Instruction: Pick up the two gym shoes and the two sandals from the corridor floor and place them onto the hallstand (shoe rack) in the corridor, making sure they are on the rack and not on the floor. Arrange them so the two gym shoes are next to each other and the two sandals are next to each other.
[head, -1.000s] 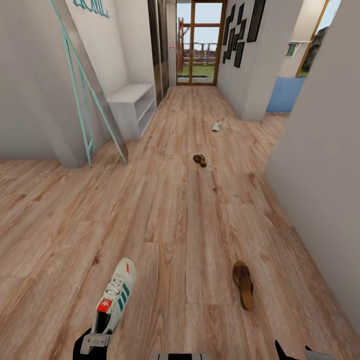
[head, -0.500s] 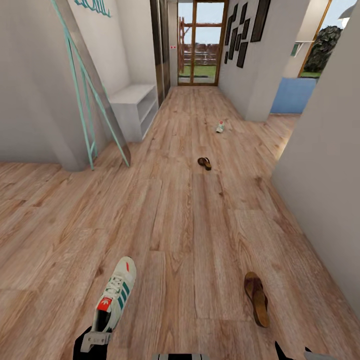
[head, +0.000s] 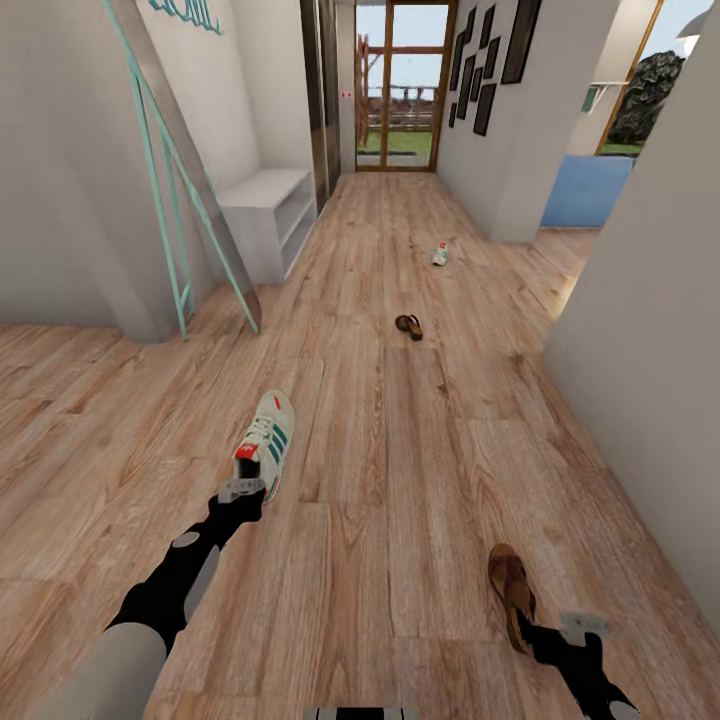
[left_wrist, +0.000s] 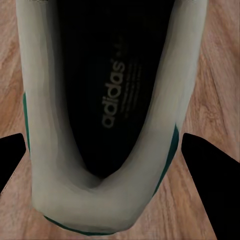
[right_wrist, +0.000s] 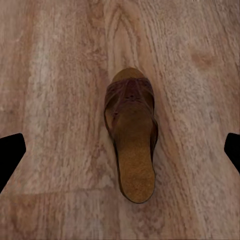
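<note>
My left gripper (head: 243, 487) is shut on the heel of one cream-white gym shoe (head: 267, 443), held out over the corridor floor (head: 380, 450). In the left wrist view the shoe's dark opening (left_wrist: 107, 100) sits between the black fingertips (left_wrist: 11, 155). My right gripper (head: 575, 628) is open just above and behind a brown sandal (head: 509, 588). That sandal (right_wrist: 131, 135) lies flat on the planks between the spread fingers. A second sandal (head: 408, 325) and a second gym shoe (head: 439, 254) lie further down the corridor. The hallstand is in view.
The plain white two-bay hallstand (head: 265, 212) stands against the left wall beside a leaning teal-framed mirror (head: 185, 180). A grey wall (head: 640, 380) closes in on the right. A glass door (head: 396, 90) ends the corridor. Open planks stretch ahead.
Both arms have reached forward. The left one carried the gym shoe further out over the floor. The right gripper came up over the near sandal. The view shifted slightly earlier.
</note>
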